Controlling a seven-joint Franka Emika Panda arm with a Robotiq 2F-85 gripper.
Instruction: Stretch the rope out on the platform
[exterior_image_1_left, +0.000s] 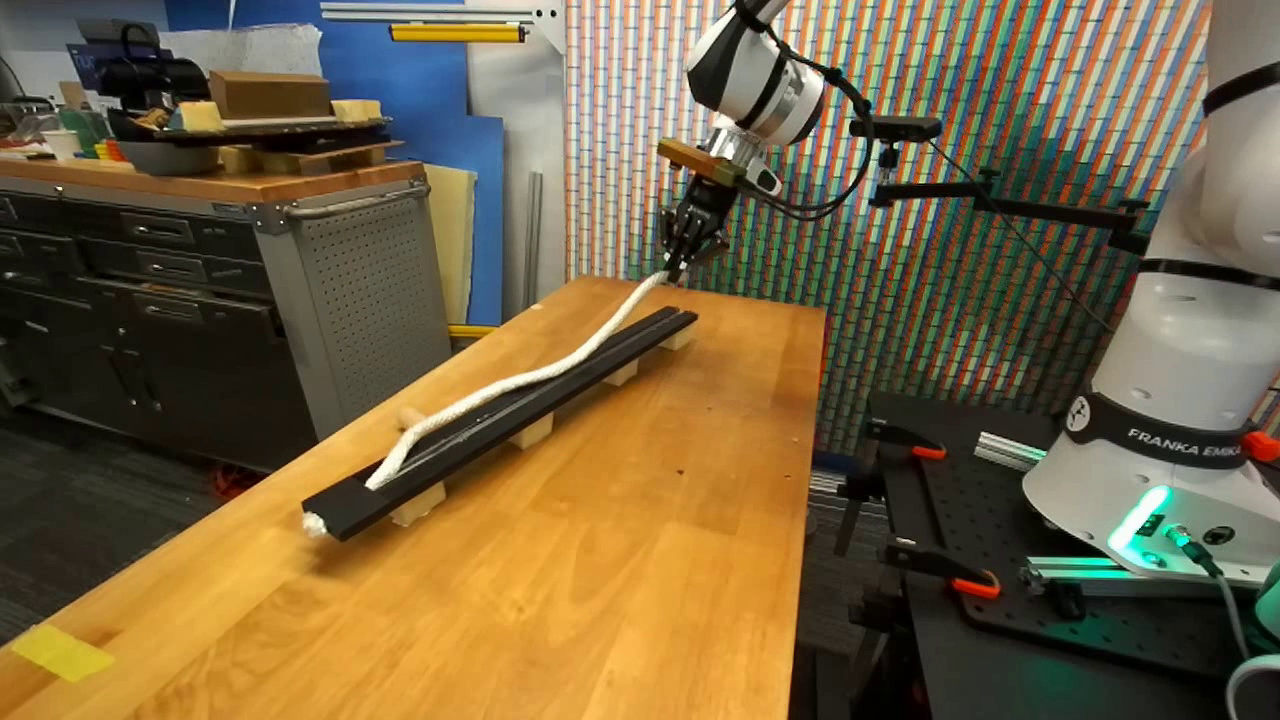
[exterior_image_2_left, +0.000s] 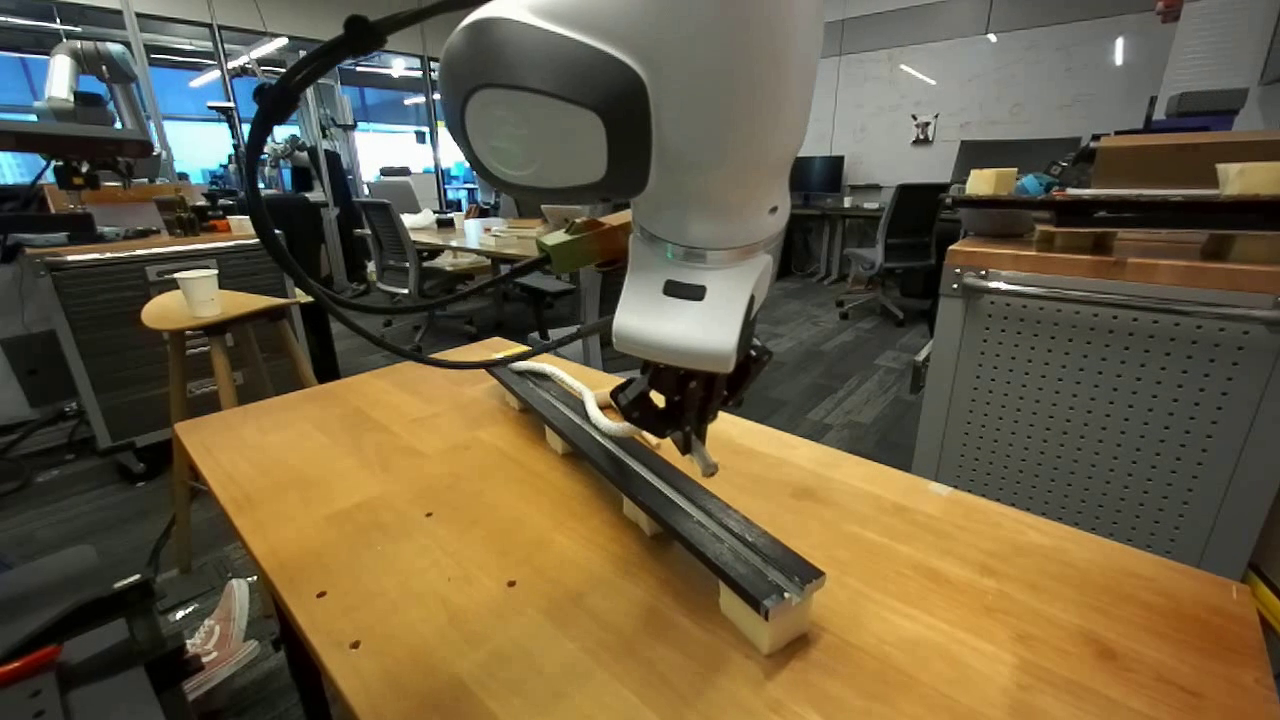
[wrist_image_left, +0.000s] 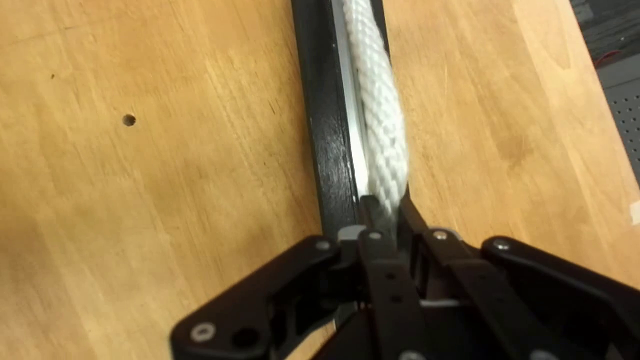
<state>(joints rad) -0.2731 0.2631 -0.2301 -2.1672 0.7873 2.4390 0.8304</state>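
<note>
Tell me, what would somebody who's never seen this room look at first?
Probably the white rope, curving up in an exterior view from the long black platform to the gripper that pinches it. Next, perhaps, the colourful striped backdrop behind the gripper there, and the bright green light glowing low on the robot's white base.
</note>
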